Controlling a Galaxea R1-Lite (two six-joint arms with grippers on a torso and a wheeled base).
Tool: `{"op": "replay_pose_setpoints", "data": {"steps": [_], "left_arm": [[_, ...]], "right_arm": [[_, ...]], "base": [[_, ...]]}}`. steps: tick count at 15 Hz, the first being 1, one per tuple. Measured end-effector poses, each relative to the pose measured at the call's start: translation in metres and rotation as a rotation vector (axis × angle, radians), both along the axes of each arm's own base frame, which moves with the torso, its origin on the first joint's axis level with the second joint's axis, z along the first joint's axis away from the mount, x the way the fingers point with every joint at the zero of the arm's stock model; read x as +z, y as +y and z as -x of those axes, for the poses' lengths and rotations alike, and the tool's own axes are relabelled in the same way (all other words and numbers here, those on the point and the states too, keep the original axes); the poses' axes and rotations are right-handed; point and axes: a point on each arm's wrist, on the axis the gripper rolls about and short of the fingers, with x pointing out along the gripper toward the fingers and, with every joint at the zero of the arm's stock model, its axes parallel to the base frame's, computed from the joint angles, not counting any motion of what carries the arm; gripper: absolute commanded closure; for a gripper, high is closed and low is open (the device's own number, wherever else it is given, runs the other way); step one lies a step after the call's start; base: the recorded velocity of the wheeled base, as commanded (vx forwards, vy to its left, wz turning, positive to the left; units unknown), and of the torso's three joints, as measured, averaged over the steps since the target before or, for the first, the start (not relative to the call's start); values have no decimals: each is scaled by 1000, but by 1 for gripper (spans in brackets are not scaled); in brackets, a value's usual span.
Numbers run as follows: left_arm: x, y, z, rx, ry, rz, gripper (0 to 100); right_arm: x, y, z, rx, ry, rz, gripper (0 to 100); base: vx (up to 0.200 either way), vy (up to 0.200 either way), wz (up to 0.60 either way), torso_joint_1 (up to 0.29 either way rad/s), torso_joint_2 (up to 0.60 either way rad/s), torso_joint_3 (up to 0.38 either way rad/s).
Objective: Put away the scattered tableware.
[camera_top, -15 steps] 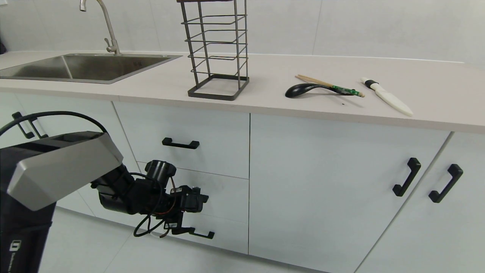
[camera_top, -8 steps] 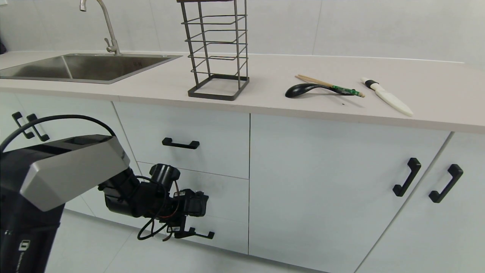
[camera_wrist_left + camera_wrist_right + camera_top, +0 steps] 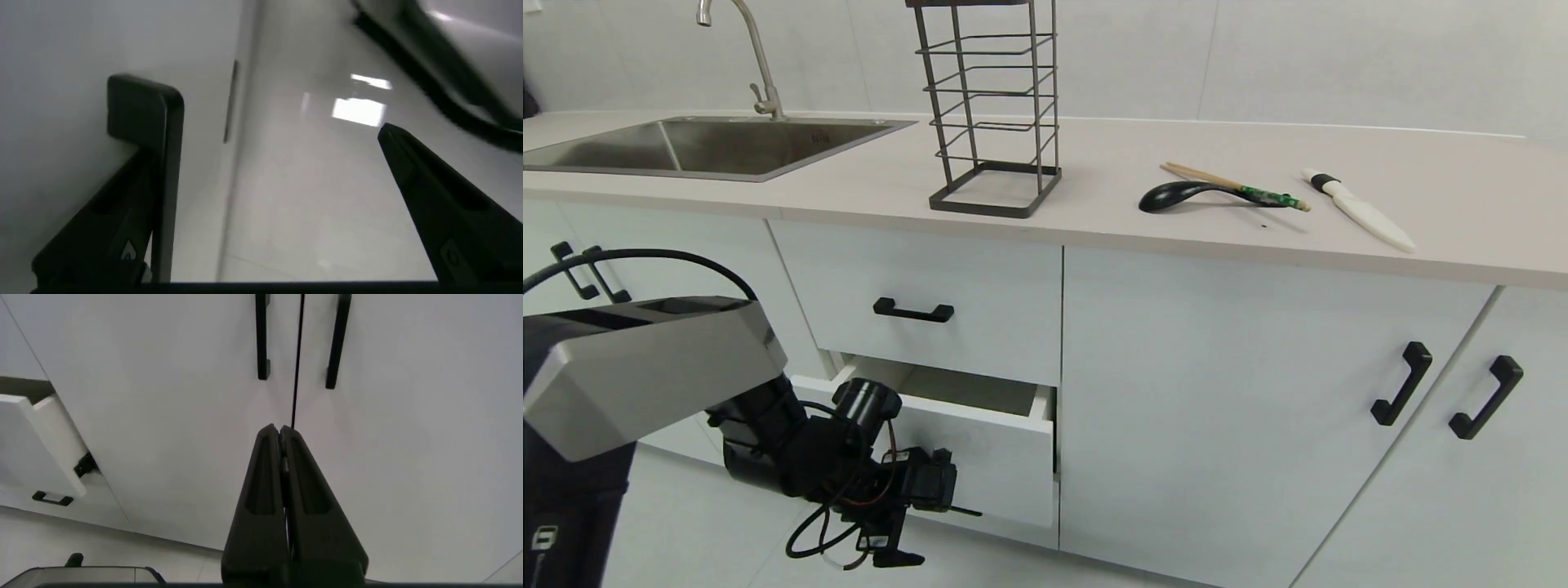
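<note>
While smooth white drawer (image 3: 980,457) stands ajar, black left gripper (image 3: 927,532) beside bar handle (image 3: 145,106)

A black spoon (image 3: 1176,194) lies on the worktop (image 3: 1143,155), its handle touching two wooden chopsticks (image 3: 1233,186) with green ends. A white knife (image 3: 1357,209) lies flat just beside them.
</note>
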Motion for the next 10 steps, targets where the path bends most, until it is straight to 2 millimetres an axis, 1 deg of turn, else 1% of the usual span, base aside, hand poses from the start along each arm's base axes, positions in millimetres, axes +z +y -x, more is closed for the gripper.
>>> {"op": "replay_pose_setpoints", "data": {"steps": [2,3,5,7,10], "left_arm": [[13,2,0,6,-62,13,0],[20,4,4,11,-74,15,0],[39,9,18,17,-99,21,0],[61,14,38,29,-130,35,0],[96,20,75,95,-170,91,0]], "right_arm": [[0,0,0,0,0,0,100],[0,0,0,0,0,0,100],[0,0,0,0,0,0,100],[0,0,0,0,0,0,100],[0,0,0,-1,0,0,100]], "base": [[0,0,0,0,0,0],[0,0,0,0,0,0],[0,0,0,0,0,0],[0,0,0,0,0,0],[0,0,0,0,0,0]]}}
